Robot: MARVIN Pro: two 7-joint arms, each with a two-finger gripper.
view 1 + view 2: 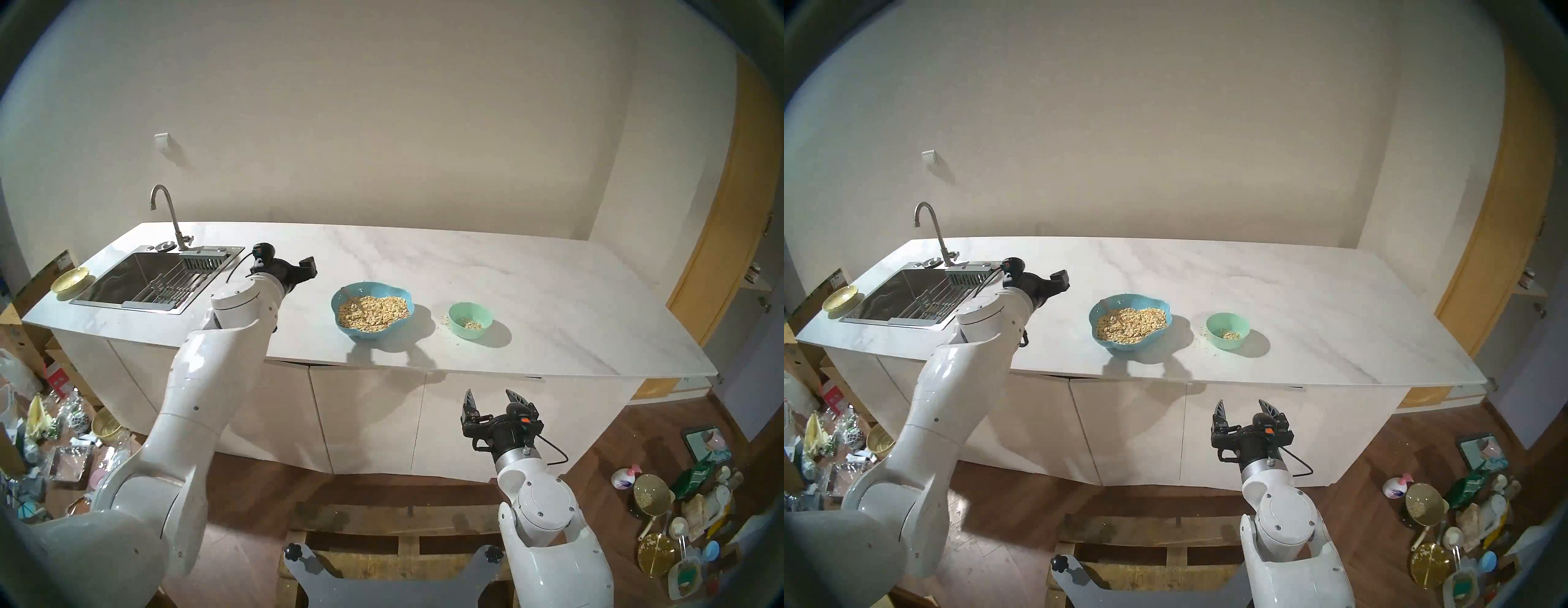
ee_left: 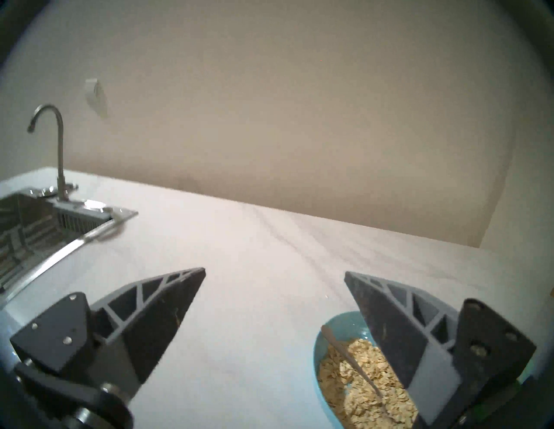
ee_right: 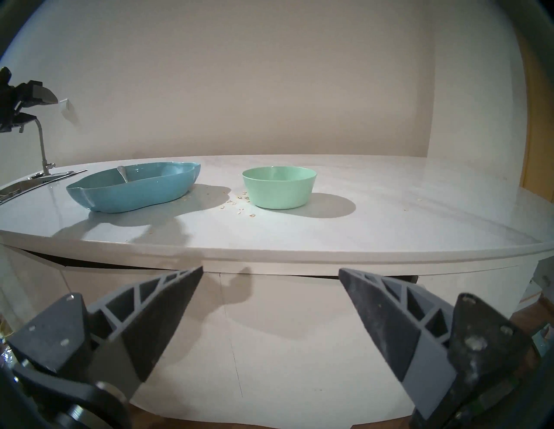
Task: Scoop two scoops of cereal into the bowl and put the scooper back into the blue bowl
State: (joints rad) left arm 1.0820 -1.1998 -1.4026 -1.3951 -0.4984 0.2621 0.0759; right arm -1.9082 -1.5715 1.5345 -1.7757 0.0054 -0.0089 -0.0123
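The blue bowl (image 1: 360, 335) with a scalloped rim sits mid-counter and holds a heap of cereal (image 1: 375, 312). The scooper (image 2: 350, 359) lies in it, handle resting on the far-left rim (image 1: 348, 294). To its right stands the small mint-green bowl (image 1: 470, 333) with a few flakes at its bottom. My left gripper (image 2: 275, 272) hovers over the counter just left of the blue bowl (image 2: 317, 344), open and empty. In front of and below the counter edge, my right gripper (image 1: 488, 395) is open and empty, facing both bowls (image 3: 129, 194) (image 3: 278, 191).
A steel sink (image 1: 140, 284) with a faucet (image 1: 169, 212) fills the counter's left end, and a yellow-green dish (image 1: 70, 280) sits beside it. Loose flakes (image 1: 445, 320) lie between the two bowls. Clutter covers the floor on both sides (image 1: 679, 530).
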